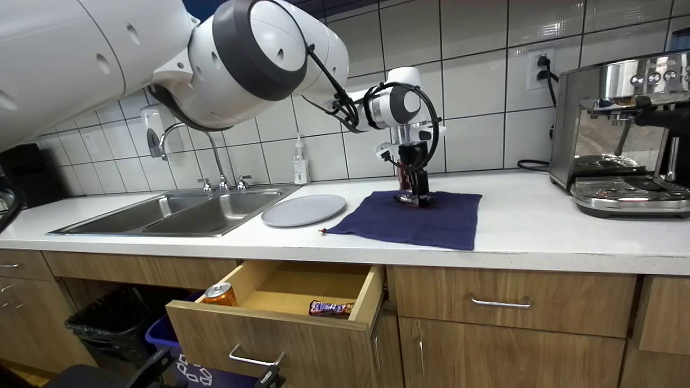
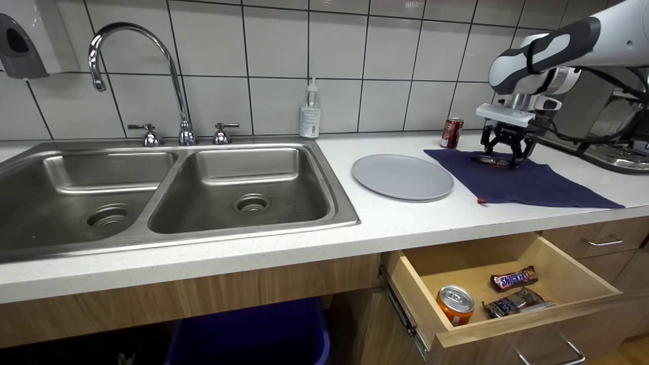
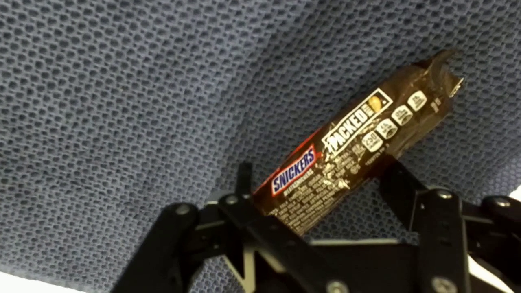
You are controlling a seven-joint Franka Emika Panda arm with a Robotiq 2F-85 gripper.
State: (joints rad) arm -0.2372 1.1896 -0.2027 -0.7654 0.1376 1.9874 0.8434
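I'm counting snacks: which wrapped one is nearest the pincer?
The Snickers on the cloth, right at the pincer; the other snacks lie in the drawer.

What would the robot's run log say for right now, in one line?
Tool: jaws open astride Snickers bar | Snickers bar: lying on navy cloth | Drawer: open, orange can inside

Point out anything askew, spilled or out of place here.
The drawer below the counter stands open, an orange can and wrapped snacks inside: an odd place for them. The blue cloth lies askew to the counter's edge, beneath a Snickers bar. I see no spill.
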